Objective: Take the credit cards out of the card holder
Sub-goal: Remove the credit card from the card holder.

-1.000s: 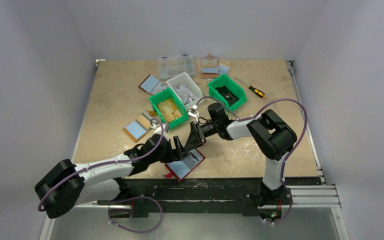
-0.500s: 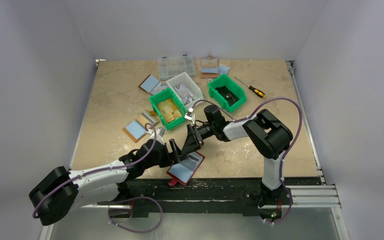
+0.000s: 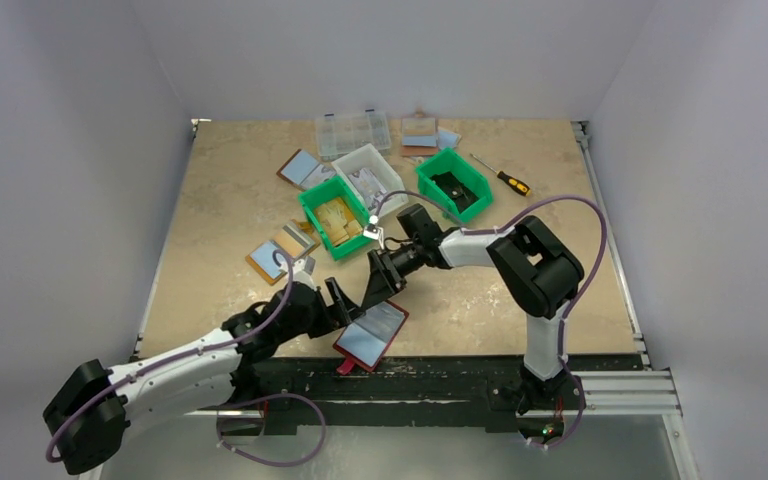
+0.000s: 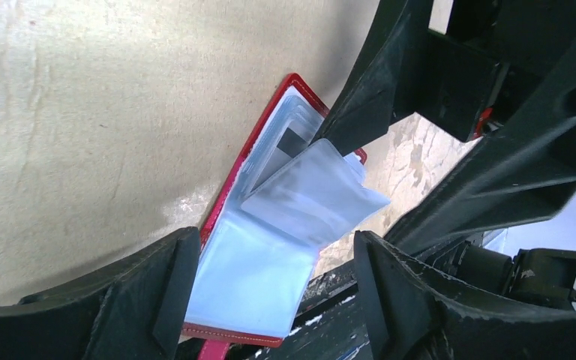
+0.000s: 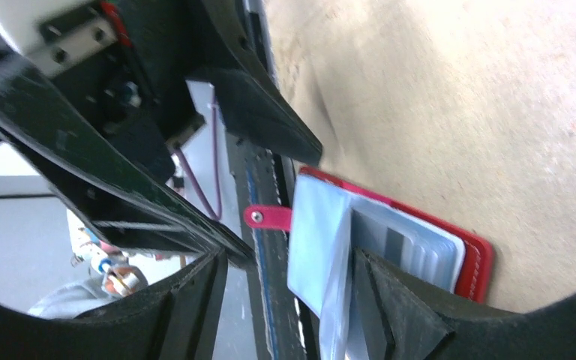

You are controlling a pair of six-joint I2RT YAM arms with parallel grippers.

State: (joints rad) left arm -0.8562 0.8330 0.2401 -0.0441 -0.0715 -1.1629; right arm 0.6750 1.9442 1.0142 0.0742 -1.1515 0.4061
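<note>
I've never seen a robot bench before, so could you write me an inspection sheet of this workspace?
Surface: mottled tan table.
Job's things: red card holder lies open at the near edge; credit cards sit in its clear sleeves.
Clutter: near green bin, far green bin, white bin, clear compartment box, screwdriver, tan-rimmed bifolds.
Grippers: left gripper and right gripper open, astride the holder, nothing gripped.
Cables: purple cable loops along each arm.
Surroundings: plain pale walls.
</note>
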